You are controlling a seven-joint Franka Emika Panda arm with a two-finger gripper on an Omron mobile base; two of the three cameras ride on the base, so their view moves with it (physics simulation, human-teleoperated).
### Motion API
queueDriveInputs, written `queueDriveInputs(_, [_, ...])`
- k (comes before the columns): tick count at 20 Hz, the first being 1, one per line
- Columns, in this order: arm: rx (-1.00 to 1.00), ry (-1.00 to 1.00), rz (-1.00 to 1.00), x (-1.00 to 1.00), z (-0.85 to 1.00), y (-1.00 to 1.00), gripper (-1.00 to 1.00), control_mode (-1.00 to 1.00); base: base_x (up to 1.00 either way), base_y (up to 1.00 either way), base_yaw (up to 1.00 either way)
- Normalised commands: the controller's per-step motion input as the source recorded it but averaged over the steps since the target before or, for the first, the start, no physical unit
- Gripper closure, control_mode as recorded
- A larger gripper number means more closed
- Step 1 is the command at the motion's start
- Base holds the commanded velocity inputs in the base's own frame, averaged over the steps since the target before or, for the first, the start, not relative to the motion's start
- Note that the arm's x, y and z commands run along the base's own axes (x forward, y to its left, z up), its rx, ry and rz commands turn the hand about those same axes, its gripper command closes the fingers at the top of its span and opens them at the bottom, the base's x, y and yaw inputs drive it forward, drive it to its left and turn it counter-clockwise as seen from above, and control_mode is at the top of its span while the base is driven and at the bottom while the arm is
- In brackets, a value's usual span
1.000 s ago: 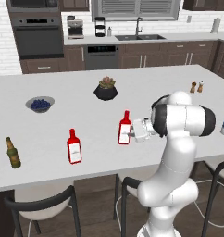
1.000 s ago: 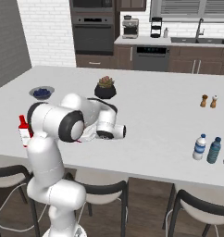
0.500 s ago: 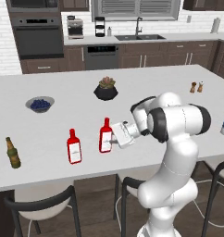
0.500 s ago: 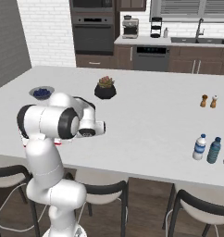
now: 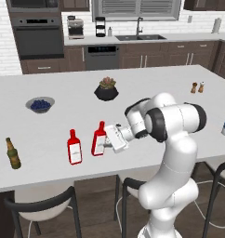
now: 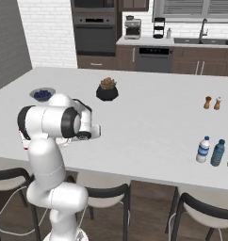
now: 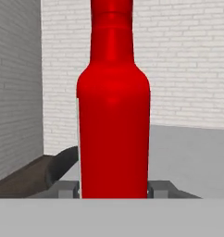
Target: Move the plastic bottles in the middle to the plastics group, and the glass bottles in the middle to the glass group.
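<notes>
Left base view gives us the gripper [image 5: 106,142] pinching a red bottle [image 5: 98,139] upright at the counter [image 5: 147,95]. Just to its left stands a second red bottle [image 5: 74,147]; farther left, an olive-brown bottle [image 5: 12,153].

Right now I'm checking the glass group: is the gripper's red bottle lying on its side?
No, the held red bottle stands upright in the gripper, beside the other red bottle.
</notes>
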Motion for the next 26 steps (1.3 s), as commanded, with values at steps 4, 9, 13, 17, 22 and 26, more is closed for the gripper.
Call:
queueDriveInputs(4, [0.0, 0.05, 0.06, -0.04, 0.0, 0.34, 1.0, -1.0, 0.0, 0.0, 0.0])
queueDriveInputs(9, [0.0, 0.01, 0.02, -0.02, 0.0, 0.23, 1.0, -1.0, 0.0, 0.0, 0.0])
queueDriveInputs(13, [-0.01, -0.02, 0.0, 0.0, -0.03, 0.0, 1.0, -1.0, 0.0, 0.0, 0.0])
queueDriveInputs(17, [-0.11, 0.0, 0.0, 0.0, 0.02, 0.11, 1.0, -1.0, 0.0, 0.0, 0.0])
queueDriveInputs(22, [-0.06, 0.0, 0.0, 0.0, 0.01, 0.05, 1.0, -1.0, 0.0, 0.0, 0.0])
queueDriveInputs(26, [-0.01, -0.07, 0.0, 0.0, -0.04, 0.0, 1.0, -1.0, 0.0, 0.0, 0.0])
